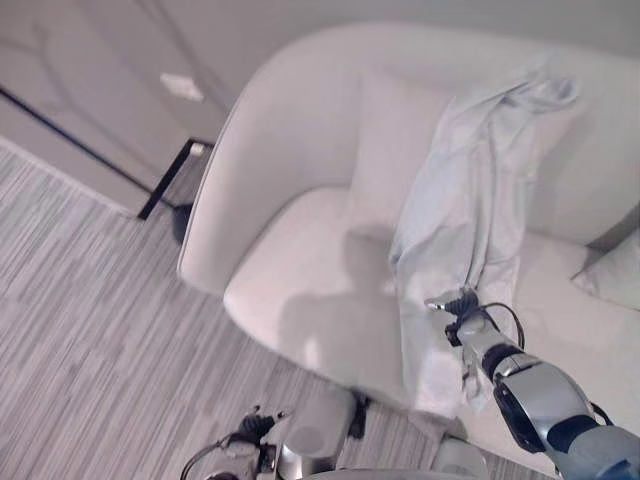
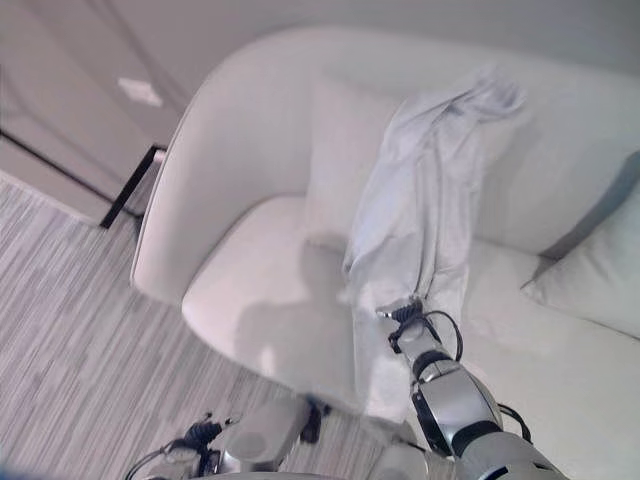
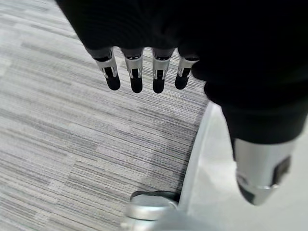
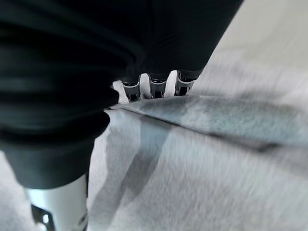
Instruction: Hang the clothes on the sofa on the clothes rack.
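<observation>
A pale grey-blue garment point(image 1: 470, 180) lies against the inside of the back of the white sofa point(image 1: 300, 150), runs down across the seat and drops over the front edge. My right hand point(image 1: 460, 308) is at the garment's lower part, right against the cloth. In the right wrist view a fold of the garment point(image 4: 216, 159) lies across that hand point(image 4: 154, 84) and hides its far end. My left hand point(image 3: 136, 77) hangs low over the carpet with its fingers straight and nothing in it.
A white back cushion point(image 1: 395, 140) leans behind the garment, and a light cushion point(image 1: 612, 270) sits at the sofa's right. Grey striped carpet point(image 1: 90, 300) spreads to the left. A black frame leg point(image 1: 170, 180) stands by the wall past the sofa's arm.
</observation>
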Robot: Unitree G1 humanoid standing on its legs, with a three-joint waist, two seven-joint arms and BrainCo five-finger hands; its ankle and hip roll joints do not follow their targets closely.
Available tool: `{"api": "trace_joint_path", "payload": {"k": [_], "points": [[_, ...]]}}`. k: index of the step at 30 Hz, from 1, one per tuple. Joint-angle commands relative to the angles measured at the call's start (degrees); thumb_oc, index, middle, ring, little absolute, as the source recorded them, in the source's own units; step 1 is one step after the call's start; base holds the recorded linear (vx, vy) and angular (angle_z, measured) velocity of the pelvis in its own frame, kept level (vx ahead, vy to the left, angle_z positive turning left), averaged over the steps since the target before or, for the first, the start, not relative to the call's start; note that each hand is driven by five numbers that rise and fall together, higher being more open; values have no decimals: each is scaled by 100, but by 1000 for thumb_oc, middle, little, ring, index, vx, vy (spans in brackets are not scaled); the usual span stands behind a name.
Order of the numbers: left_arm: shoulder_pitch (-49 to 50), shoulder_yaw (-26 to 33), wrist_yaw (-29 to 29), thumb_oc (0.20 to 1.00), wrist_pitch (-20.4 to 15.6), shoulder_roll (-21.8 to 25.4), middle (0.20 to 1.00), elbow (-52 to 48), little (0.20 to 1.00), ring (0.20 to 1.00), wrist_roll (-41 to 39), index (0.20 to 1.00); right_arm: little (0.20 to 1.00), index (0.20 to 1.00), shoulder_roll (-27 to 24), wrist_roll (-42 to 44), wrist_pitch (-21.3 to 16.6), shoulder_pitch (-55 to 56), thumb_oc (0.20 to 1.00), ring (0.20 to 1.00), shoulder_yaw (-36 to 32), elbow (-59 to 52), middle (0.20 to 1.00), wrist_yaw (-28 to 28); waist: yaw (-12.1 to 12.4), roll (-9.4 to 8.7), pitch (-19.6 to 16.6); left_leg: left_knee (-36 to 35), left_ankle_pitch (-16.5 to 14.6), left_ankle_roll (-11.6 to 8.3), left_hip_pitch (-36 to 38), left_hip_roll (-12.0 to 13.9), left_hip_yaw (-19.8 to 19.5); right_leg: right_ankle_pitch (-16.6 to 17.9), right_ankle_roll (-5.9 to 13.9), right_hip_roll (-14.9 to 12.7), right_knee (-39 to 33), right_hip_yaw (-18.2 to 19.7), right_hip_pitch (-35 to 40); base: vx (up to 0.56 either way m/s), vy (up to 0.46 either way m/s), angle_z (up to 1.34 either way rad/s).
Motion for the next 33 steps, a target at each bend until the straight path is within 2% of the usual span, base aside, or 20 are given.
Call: {"api": "trace_joint_path", "payload": {"k": [1, 3, 4, 5, 6, 8, 13, 15, 17, 19, 23, 24, 25, 26, 27, 28, 30, 31, 32, 33], "points": [[-2, 23, 143, 1000, -78, -394, 1000, 587, 1000, 1000, 250, 1000, 1000, 1000, -525, 195, 77, -150, 1000, 1000, 289, 311, 1000, -215, -58, 453, 182, -410, 459, -1025, -44, 953, -94, 462, -166, 244, -660, 4, 1257, -72, 174, -14], [-203, -42, 191, 1000, -80, -502, 1000, 529, 1000, 1000, 246, 1000, 1000, 1000, -515, 363, 185, -440, 1000, 1000, 583, 747, 1000, -200, -2, 520, 427, -324, 447, -1025, -209, 960, -99, 501, -158, 183, -619, 15, 1146, -26, 147, -28], [-323, -21, 232, 1000, -78, -603, 1000, 544, 1000, 1000, 170, 1000, 395, 395, -457, 356, 297, -465, 395, 395, 909, 1045, 395, -95, 75, 521, 427, -239, 444, -1042, -436, 966, -147, 546, -145, 149, -590, 16, 970, 9, 84, -8], [-339, -8, 234, 1000, -80, -610, 1000, 550, 1000, 1000, 170, 1000, 200, 200, -454, 363, 286, -490, 200, 200, 923, 1066, 200, -92, 66, 527, 427, -214, 435, -1042, -464, 971, -153, 543, -145, 155, -580, 17, 950, 9, 52, 9], [-504, -135, 297, 1000, -93, -688, 1000, 603, 1000, 1000, 169, 1000, 200, 200, -188, 250, 400, -362, 200, 200, 1272, 1435, 200, 138, 118, 470, 427, -114, 431, -1102, -664, 991, -218, 590, -139, 136, -539, 13, 819, 11, -15, 18], [-771, -304, 353, 1000, -95, -850, 1000, 687, 1000, 1000, 112, 1000, 200, 200, 87, 395, 449, -312, 200, 200, 1296, 1459, 200, 172, 107, 291, 427, -26, 391, -1140, -721, 1021, -269, 667, -139, 126, -521, 57, 798, 41, -50, 18], [-1592, -95, 370, 1000, 23, -819, 1000, 1024, 1000, 1000, -266, 1000, 200, 200, 237, 437, 268, 64, 200, 200, 1031, -1, 200, 126, -135, -180, 427, -15, 311, -1254, -442, 1096, -328, 679, -146, 78, -524, 108, 990, 41, -79, -7], [-1898, 211, 315, 1000, 265, -571, 1000, 1286, 1000, 1000, -603, 1000, 200, 200, 34, 662, 260, 551, 200, 200, 237, -2038, 200, 109, -453, -546, 282, -150, 274, -1360, -55, 1176, -312, 631, -154, 73, -508, 145, 1169, 87, -180, -41], [-1965, 408, 250, 1000, 435, -286, 1000, 1451, 1000, 1000, -710, 1000, 200, 200, -176, 670, 265, 1321, 200, 200, -416, -3917, 200, 196, -704, -775, -110, -281, 264, -1382, 126, 1157, -324, 583, -150, 85, -490, 210, 1180, 158, -201, -26], [-1942, 465, 264, 1000, 495, -11, 1000, 1562, 1000, 1000, -683, 1000, 200, 200, -349, 627, 188, 1741, 200, 200, -786, -4977, 200, 367, -866, -876, -483, -448, 286, -1339, 302, 1113, -304, 544, -145, 109, -468, 235, 1197, 177, -148, -1], [-1740, 472, 158, 1000, 613, 585, 1000, 1805, 1000, 1000, -533, 1000, 200, 200, -740, 572, -106, 2354, 200, 200, -1249, -6751, 200, 828, -1116, -825, -1278, -876, 254, -1103, 930, 998, -127, 404, -128, 254, -460, 220, 1365, 221, -60, -9], [-1764, 430, 110, 1000, 591, 994, 1000, 1769, 1000, 1000, -648, 1000, 200, 200, -952, 511, -239, 2264, 200, 200, -1308, -7303, 200, 889, -1171, -738, -1597, -1062, 205, -953, 1269, 948, -20, 353, -140, 354, -447, 212, 1476, 172, -54, -17], [-1768, 429, 109, 1000, 590, 996, 1000, 1771, 1000, 1000, -649, 1000, 200, 200, -950, 510, -236, 2264, 200, 200, -1311, -7308, 200, 890, -1171, -737, -1610, -1079, 229, -949, 1254, 949, -20, 367, -139, 356, -449, 214, 1455, 170, -91, -21], [-1868, 272, 93, 1000, 546, 1331, 1000, 1657, 1000, 1000, -749, 1000, 200, 200, -1074, 597, -330, 2192, 200, 200, -1368, -7789, 200, 898, -1233, -660, -1867, -1252, 199, -841, 1533, 877, 47, 331, -159, 447, -437, 207, 1537, -11, -88, -15], [26, 916, -27, 1000, 276, 1398, 1000, -72, 1000, 1000, -476, 1000, 200, 200, -1555, 525, -305, 2335, 200, 200, -2173, -8779, 200, 680, -1048, -517, -1964, -1271, 323, -728, 1532, 839, -1, 373, -165, 512, -446, 121, 1634, -134, -145, 6], [362, 861, 344, 1000, 136, 1471, 1000, -1661, 1000, 1000, -147, 1000, 200, 200, -1897, 524, -212, 1441, 200, 200, -1870, -8472, 200, 413, -857, -417, -1958, -1379, 377, -707, 1574, 825, -9, 403, -164, 617, -481, 163, 1649, -250, -126, 10], [44, 938, 529, 1000, 170, 1481, 1000, -2944, 1000, 1000, -76, 1000, 200, 200, -2089, 592, -48, 1059, 200, 200, -1793, -8612, 200, 283, -905, -345, -1963, -1551, 456, -693, 1654, 809, -7, 454, -160, 684, -532, 188, 1686, -199, -73, 5], [1006, 1198, 438, 1000, 139, 1057, 1000, -4301, 1000, 1000, 176, 1000, 200, 200, -2783, 574, -33, 513, 200, 200, -1841, -8163, 200, 26, -840, -328, -1933, -1628, 545, -685, 1650, 783, -29, 505, -135, 703, -617, 182, 1741, -169, -105, 32], [729, 989, 688, 1000, -177, 1405, 1000, -4619, 1000, 1000, 633, 1000, 200, 200, -2767, 667, -85, -35, 200, 200, -1457, -7841, 200, 2, -836, -403, -1903, -1646, 549, -708, 1684, 766, -32, 525, -137, 709, -647, 178, 1797, -135, -144, 38], [368, 773, 848, 1000, -202, 1495, 1000, -4073, 1000, 1000, 742, 1000, 200, 200, -2910, 802, -100, -608, 200, 200, -1140, -7504, 200, -136, -872, -489, -1954, -1700, 556, -725, 1698, 758, -31, 524, -135, 727, -665, 187, 1813, -35, -114, 40]]}}
